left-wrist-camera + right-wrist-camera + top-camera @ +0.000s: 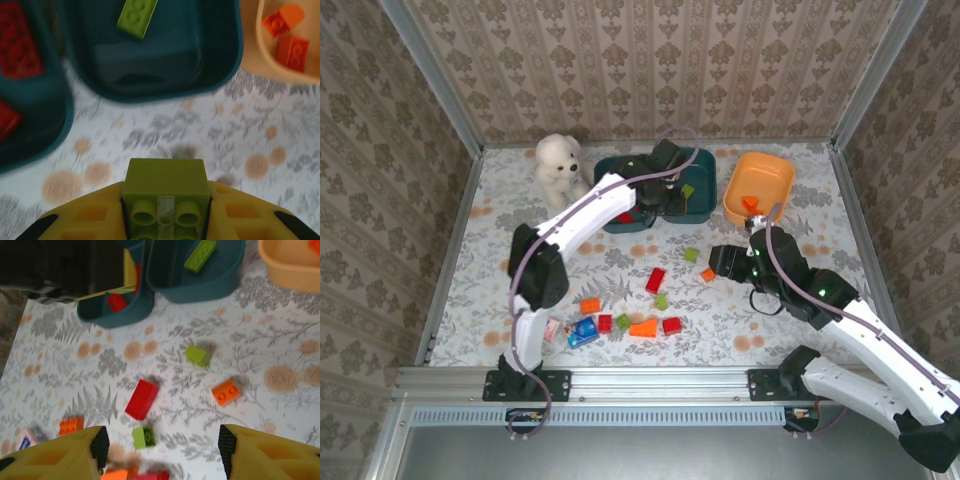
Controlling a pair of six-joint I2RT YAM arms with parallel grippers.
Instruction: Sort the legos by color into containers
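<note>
Left gripper (165,212) clamps green brick (165,180) just short of the teal tub (222,57) (one green inside); right gripper (162,447) gapes empty; about nine legos (142,399) loose before that tub.

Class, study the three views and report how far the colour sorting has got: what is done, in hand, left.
Done: one teal tub holds a green brick, the other teal tub red bricks, the orange tub orange bricks. In hand: the left gripper clamps a green block. Left: loose bricks in all three colours on the table, below the open right gripper.
</note>
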